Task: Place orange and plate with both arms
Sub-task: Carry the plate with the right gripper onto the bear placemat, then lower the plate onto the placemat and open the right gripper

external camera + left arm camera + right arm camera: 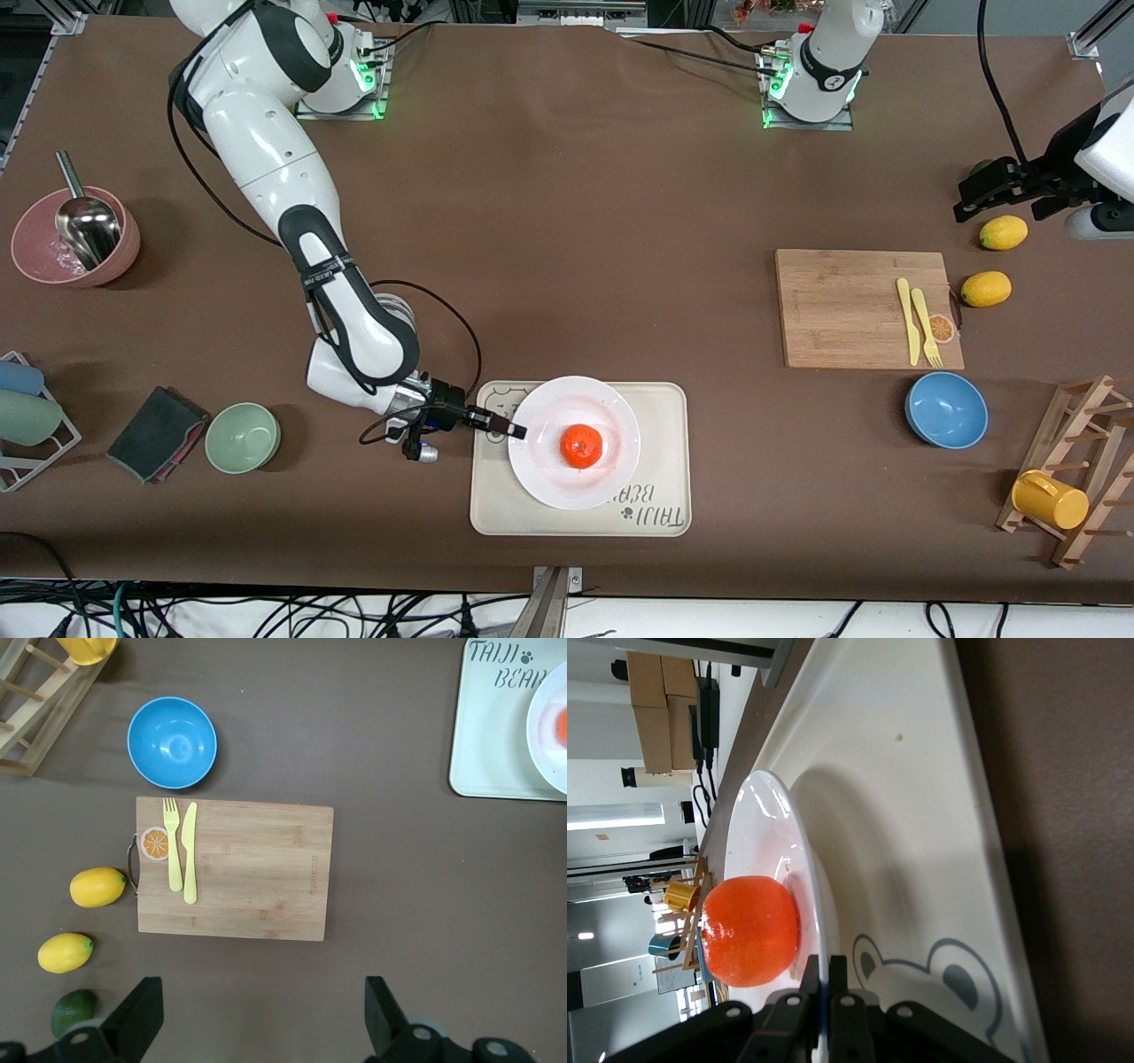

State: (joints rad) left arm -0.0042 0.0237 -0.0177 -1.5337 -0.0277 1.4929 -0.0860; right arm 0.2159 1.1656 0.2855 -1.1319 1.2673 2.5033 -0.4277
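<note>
One small round orange-red mandarin (pixel 582 446), sitting mid one round white plate (pixel 540 486) on the beige bear-printed tray (pixel 496 518). Right gripper (pixel 512 430) pinching plate's rim; left gripper (pixel 970 200) spread over two yellow lemons (pixel 1003 232).

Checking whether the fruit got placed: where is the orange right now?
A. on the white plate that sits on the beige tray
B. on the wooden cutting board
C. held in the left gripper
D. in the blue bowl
A: the orange rests on the plate, which lies on the beige tray.
</note>
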